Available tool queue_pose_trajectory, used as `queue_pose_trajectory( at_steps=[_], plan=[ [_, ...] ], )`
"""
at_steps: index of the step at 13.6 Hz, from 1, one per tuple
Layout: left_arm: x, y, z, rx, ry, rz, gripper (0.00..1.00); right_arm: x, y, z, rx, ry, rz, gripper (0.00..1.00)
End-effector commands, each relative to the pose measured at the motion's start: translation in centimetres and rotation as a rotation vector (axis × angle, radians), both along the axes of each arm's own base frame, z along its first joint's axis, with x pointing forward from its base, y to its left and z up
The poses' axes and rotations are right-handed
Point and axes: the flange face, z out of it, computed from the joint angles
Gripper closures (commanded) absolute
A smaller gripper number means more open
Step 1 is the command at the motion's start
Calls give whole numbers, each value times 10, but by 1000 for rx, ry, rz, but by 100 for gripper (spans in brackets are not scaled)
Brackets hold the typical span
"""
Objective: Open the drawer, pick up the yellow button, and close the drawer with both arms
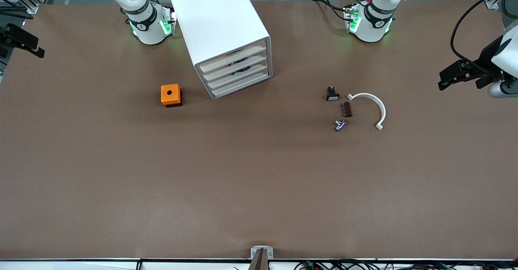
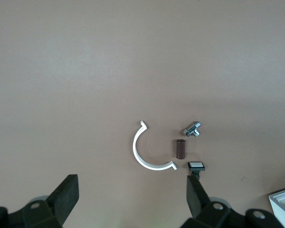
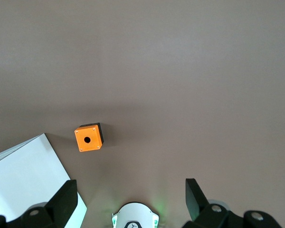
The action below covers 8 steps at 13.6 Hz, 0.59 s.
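A white cabinet (image 1: 220,27) with several drawers stands near the arms' bases, and every drawer front (image 1: 236,73) is pushed in. Its corner shows in the left wrist view (image 2: 283,201) and its top in the right wrist view (image 3: 26,173). The button is in view. My left gripper (image 1: 445,79) hangs open and empty high over the left arm's end of the table; in its own view (image 2: 132,190) the white C-shaped clip lies between the fingers. My right gripper (image 1: 25,41) is raised over the right arm's end of the table, open and empty (image 3: 131,192).
An orange cube box with a round hole (image 1: 170,95) (image 3: 88,138) sits beside the cabinet toward the right arm's end. Toward the left arm's end lie a black button with a white face (image 1: 332,95) (image 2: 196,166), a brown piece (image 1: 347,109), a metal part (image 1: 340,125) and a white C-shaped clip (image 1: 370,107) (image 2: 147,147).
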Motion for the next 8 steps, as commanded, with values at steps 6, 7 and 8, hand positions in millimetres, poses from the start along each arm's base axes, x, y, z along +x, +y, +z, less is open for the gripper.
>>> queue_pose_trajectory(
  at_steps=[6,7,8],
  plan=[
    [6,1,0,-20,-4,7,0,-6,13,22,6,-44,-71,0],
    [9,2,-7,-20,8,4,0,-6,14,20,6,-38,-71,0],
    [9,2,-9,-20,18,2,0,-7,14,21,6,-37,-69,0]
  ],
)
